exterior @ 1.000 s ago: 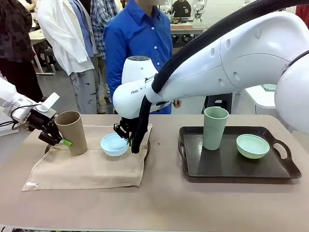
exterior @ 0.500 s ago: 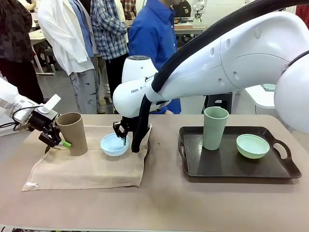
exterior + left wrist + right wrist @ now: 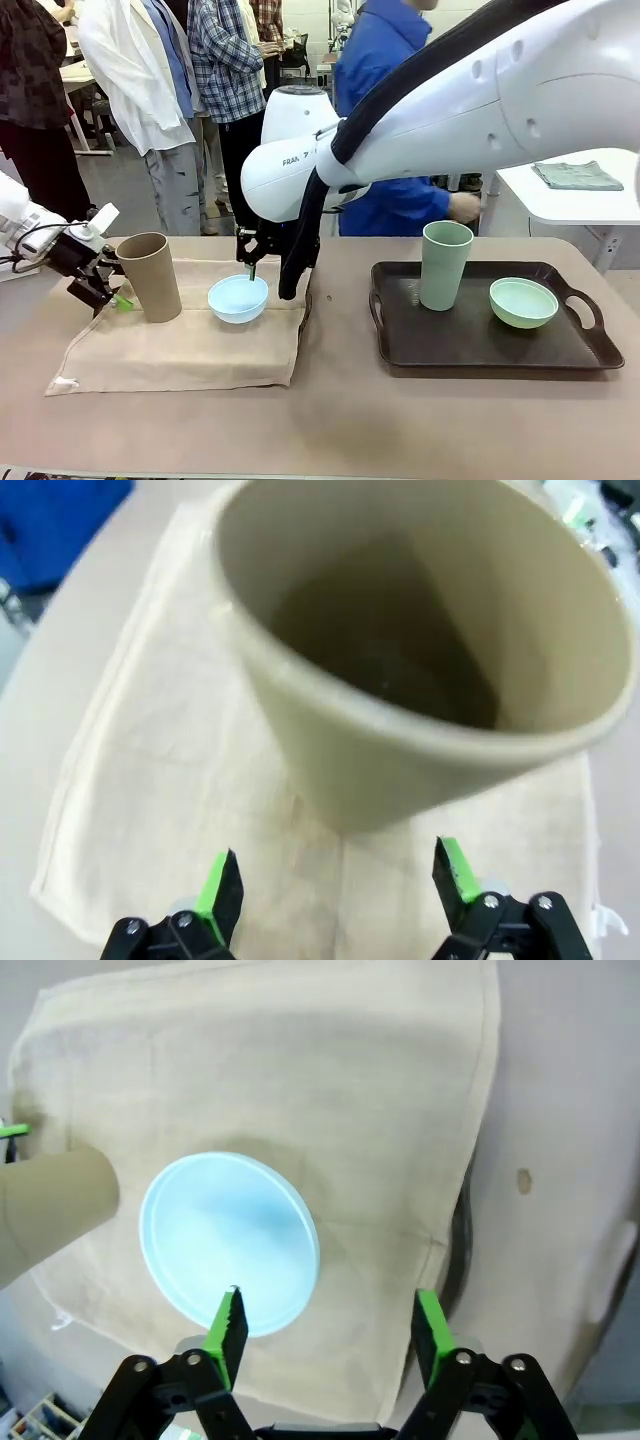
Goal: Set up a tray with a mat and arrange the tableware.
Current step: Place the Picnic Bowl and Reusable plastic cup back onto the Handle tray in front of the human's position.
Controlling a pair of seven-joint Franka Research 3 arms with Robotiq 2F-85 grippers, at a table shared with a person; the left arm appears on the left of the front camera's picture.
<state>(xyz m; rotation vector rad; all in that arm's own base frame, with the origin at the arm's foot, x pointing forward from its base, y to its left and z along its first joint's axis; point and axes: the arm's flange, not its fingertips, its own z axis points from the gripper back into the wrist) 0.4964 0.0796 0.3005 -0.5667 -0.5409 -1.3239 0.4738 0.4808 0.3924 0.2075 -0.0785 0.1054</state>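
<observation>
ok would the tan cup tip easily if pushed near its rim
Probably: the tan cup is tall and narrows toward its base. It looks empty, so likely light. The cloth mat under it may wrinkle and catch its base.

Robot lab (white arm point(image 3: 450, 110), bystanders point(image 3: 225, 70))

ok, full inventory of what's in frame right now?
tan cup: 1, tan, upright on the mat, left end
light blue bowl: 1, light blue, on the mat, right of the tan cup
green cup: 1, pale green, on the tray, left part
green bowl: 1, pale green, on the tray, right part
mat: 1, beige, table left half
tray: 1, black, table right half
table: 1, brown
people: several, one in a blue shirt, far side
left claw: open, at the tan cup's base
right claw: open, above the light blue bowl
</observation>
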